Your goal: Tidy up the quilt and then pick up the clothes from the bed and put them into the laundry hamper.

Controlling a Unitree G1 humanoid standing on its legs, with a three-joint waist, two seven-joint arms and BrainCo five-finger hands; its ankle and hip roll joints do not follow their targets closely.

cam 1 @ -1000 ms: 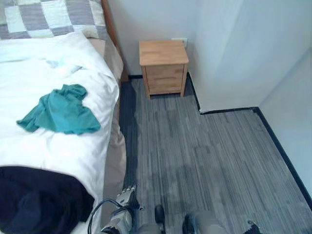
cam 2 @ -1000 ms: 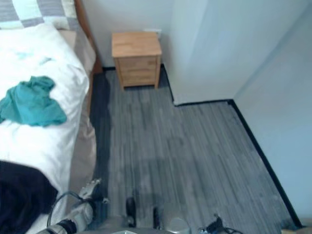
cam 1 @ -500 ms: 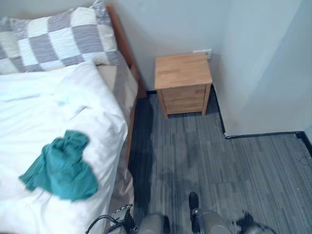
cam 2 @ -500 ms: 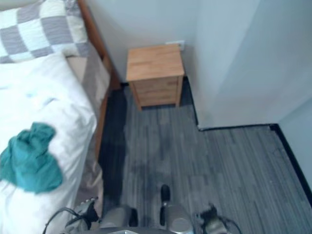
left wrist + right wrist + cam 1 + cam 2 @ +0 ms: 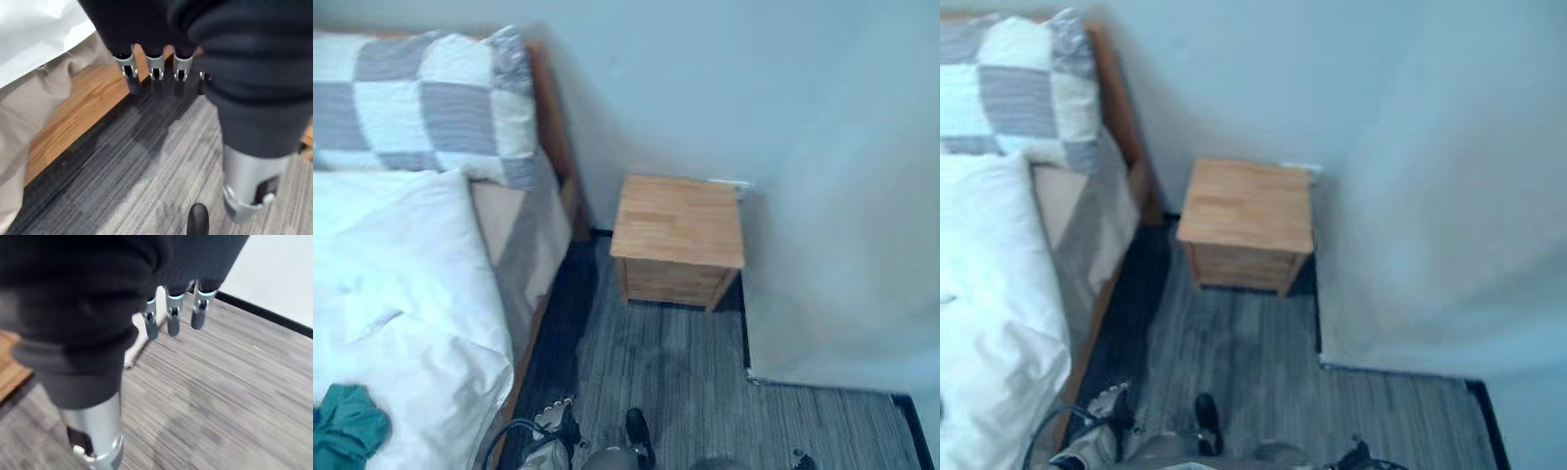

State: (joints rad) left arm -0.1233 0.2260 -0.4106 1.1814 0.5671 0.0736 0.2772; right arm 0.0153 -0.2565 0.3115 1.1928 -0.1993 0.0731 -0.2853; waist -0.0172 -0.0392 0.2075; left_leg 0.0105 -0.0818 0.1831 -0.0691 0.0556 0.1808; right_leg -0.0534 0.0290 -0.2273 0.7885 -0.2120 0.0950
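I stand in a bedroom: a bed (image 5: 524, 245) with white quilt (image 5: 401, 323) and checked pillow (image 5: 421, 108), a small wooden nightstand (image 5: 677, 240) beside it, grey carpet floor (image 5: 675, 392), plain walls (image 5: 724, 88).

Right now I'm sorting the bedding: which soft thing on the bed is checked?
The pillow at the headboard: it has grey and white squares. The quilt is plain white, and the garment on it is plain teal.

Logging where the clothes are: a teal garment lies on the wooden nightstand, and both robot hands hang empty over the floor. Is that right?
Not quite. The teal garment lies on the white quilt, as the left eye view shows; nothing lies on the nightstand. The left robot hand and right robot hand do hang empty over the floor.
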